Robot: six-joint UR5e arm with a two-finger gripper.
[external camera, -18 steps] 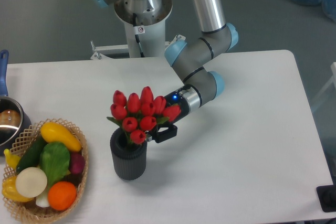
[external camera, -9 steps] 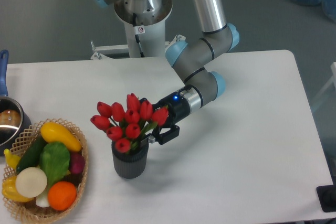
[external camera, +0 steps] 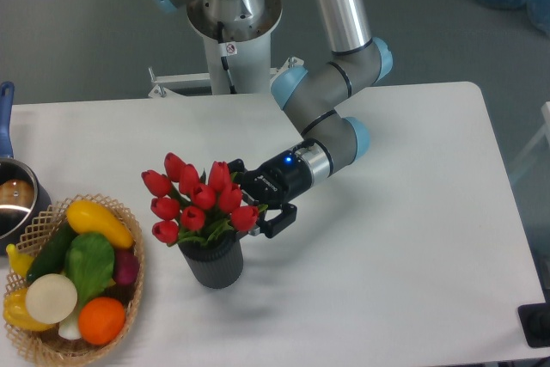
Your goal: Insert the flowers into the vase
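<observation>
White table (external camera: 412, 238) open rightward (flowers (external camera: 193, 204) in vase (external camera: 213, 262)).

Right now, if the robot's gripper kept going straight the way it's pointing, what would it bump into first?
The gripper points left and slightly down, so it would probably push into the flowers first, which stand in the vase. Depth is hard to judge from this single view.

The silver UR5e arm with pale blue joints (external camera: 331, 105) angles down leftward; its black two-finger gripper (external camera: 262, 204) has fingers spread apart
</observation>
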